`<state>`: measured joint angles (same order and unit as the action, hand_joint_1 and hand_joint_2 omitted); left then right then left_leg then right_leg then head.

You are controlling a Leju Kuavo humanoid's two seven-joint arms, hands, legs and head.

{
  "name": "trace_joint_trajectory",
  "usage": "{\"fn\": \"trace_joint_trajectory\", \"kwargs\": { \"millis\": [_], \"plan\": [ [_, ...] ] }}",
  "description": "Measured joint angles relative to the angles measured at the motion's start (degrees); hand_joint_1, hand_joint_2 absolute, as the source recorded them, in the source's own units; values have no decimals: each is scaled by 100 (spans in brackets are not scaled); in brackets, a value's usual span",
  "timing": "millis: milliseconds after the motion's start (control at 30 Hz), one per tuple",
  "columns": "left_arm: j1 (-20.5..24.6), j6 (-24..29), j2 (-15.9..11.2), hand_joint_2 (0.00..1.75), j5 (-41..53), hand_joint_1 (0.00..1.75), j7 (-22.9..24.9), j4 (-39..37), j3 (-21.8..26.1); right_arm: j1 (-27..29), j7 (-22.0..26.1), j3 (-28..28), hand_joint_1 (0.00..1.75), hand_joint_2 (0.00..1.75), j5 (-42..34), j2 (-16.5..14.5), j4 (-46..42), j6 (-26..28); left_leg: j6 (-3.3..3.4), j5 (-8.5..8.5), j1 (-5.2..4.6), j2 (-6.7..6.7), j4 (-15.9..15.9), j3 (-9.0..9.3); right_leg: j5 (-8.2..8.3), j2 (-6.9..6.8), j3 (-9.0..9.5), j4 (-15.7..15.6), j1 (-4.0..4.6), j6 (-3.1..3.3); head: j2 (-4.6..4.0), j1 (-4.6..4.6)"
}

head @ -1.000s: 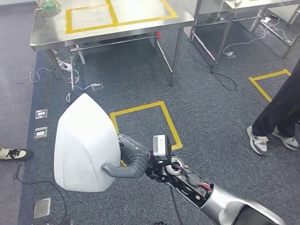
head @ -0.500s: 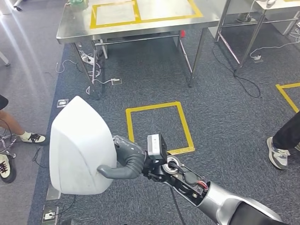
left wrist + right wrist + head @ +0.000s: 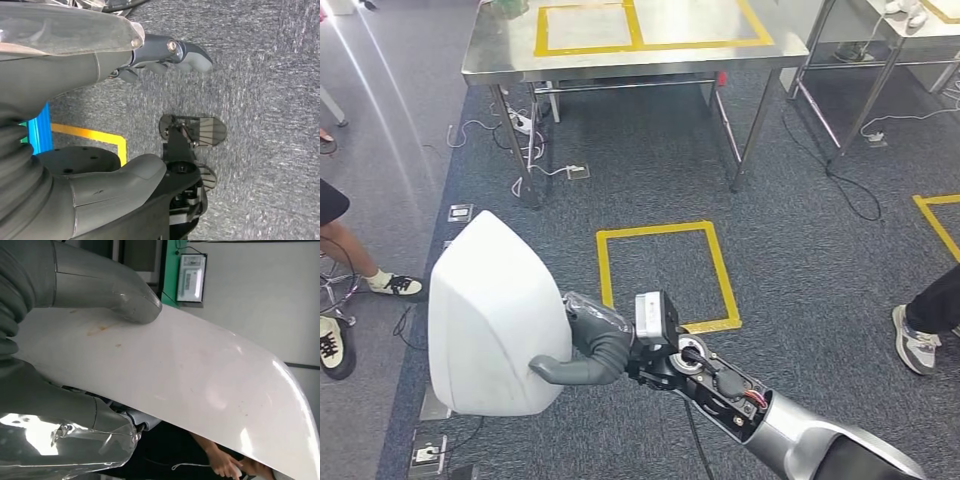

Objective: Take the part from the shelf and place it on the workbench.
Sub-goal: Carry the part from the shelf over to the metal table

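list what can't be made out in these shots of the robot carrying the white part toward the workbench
- Right hand fingers: head view, hidden behind the white part.
- Part's far end: right wrist view, cut off by the picture edge.
- Workbench far side: head view, cut off at the top edge.
- Person: head view, only leg and shoe inside the edge.

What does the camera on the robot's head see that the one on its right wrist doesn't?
Head view alone: the steel workbench with yellow tape outlines on top, the yellow tape square on the grey carpet, cables under the bench, and people's shoes at both edges.

Right wrist view alone: a pale wall and a small screen on a green post behind the part, plus brownish marks on the part's surface.

Both: the white part gripped by the right robot hand, its thick thumb pressed flat on the shell.
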<state>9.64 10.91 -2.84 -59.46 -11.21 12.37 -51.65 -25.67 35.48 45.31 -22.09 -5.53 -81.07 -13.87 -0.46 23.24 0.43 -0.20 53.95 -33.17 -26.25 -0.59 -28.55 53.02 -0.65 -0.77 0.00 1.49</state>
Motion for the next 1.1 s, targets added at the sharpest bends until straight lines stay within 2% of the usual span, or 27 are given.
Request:
{"fn": "trace_joint_trajectory", "kwargs": {
  "millis": [67,200,600,833,1100],
  "plan": [
    [0,0,-1,175,2,0,0,0,0,0,-2,0,175,175,6,0,0,2,6,3,-1,0,2,0,2,0,6,-12,-3,-42,0,5],
    [0,0,-2,175,1,0,-3,0,0,4,-35,5,175,175,41,0,4,41,12,7,-2,-3,4,2,-2,0,7,-14,-3,-72,1,-2],
    [-34,-122,-8,175,-61,0,-187,0,0,435,-45,-4,175,175,203,17,103,551,10,8,11,2,-8,19,-12,0,10,-13,13,-69,1,-26],
    [-131,-141,-35,175,-117,0,-243,0,0,838,-1,-280,175,175,92,203,-180,892,9,9,11,5,-9,20,-15,0,10,-14,15,-68,0,-25],
    [-162,-114,-52,175,-108,0,-162,0,0,1027,3,-530,175,175,87,344,-502,999,9,9,11,4,-9,22,-15,0,12,-14,15,-69,0,-26]
  ]
}}
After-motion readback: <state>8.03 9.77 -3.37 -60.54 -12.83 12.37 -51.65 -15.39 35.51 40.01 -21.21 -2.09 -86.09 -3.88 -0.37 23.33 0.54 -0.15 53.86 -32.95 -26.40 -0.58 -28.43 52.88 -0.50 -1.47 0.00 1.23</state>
